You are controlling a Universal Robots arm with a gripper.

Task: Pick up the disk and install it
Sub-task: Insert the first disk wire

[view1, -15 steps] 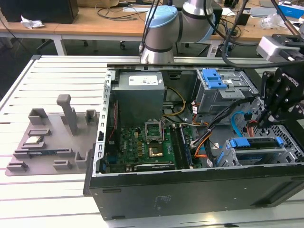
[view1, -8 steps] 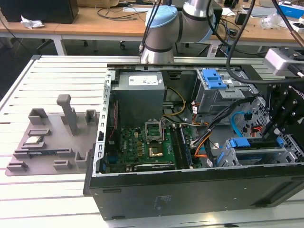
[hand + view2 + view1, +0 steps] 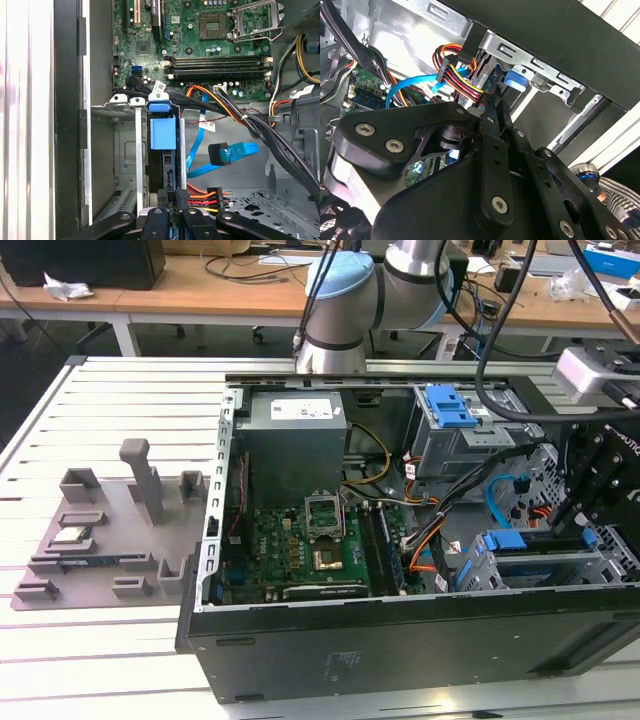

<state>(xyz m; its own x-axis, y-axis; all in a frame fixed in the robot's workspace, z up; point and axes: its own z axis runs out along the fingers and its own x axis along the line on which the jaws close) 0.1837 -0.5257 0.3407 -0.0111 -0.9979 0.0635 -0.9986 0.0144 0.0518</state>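
A black computer case (image 3: 400,640) lies open on its side on a white slatted table (image 3: 120,660), with the robot arm (image 3: 350,290) rising behind it. On the exterior view's left, well apart from the case, sits a grey fixture tray (image 3: 150,540) carrying a small square silver chip (image 3: 72,535).

Inside the case are a grey power supply (image 3: 295,435), the green motherboard (image 3: 290,550) and a grey drive cage (image 3: 460,450) topped by a blue latch (image 3: 450,405). The white label on the power supply is too small to read.

The arm reaches down into the end of the case on the exterior view's right. The disk (image 3: 162,132) stands on edge there in a metal bay slot just beside the case wall, its blue carrier frame facing out. A bundle of black cables (image 3: 260,130), red, orange and yellow power wires (image 3: 457,75) and a blue data cable (image 3: 235,152) crowd the space beside the bay.

The gripper (image 3: 176,196) points straight along the disk. Its fingers (image 3: 182,197) are drawn narrowly together at the disk's near edge. I cannot tell whether they pinch it.
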